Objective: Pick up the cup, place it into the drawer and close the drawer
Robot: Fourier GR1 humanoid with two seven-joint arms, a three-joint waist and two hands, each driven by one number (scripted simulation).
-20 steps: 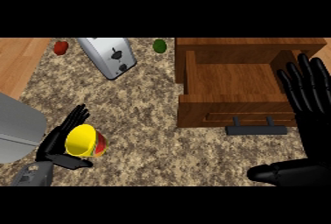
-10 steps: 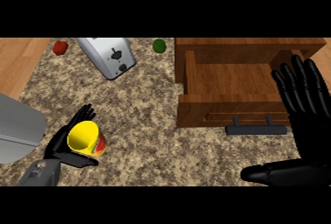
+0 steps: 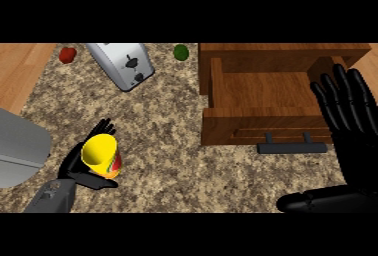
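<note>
So our left hand (image 3: 80,165) sits low on the left side of the head view, black fingers and thumb still open, with the cup (image 3: 101,154) between them. The cup is yellow with a bit of red and green showing low on its side, and it's tipped so we're looking into its open mouth. We can't tell whether it's touching the counter (image 3: 170,125) or just above it. The grey forearm runs off toward the lower edge.

Our right hand (image 3: 345,107) is over on the far right, fingers straight and spread, pointing up the view, holding nothing. It overlaps the right edge of the drawer (image 3: 258,95), and its dark forearm bends in from the lower right corner.

The drawer is wooden and pulled open, so we see its bare inside bottom. Its dark bar handle (image 3: 291,147) sticks out at the front, toward us. The cup is well apart from it, across a stretch of speckled granite-looking counter.

Further out, near the top, there's a silver toaster (image 3: 122,65) lying at an angle, a red thing (image 3: 68,53) to its left and a green round thing (image 3: 181,51) to its right, just beside the drawer cabinet. A grey rounded object (image 3: 18,147) pokes in at the left edge, near our left hand.
</note>
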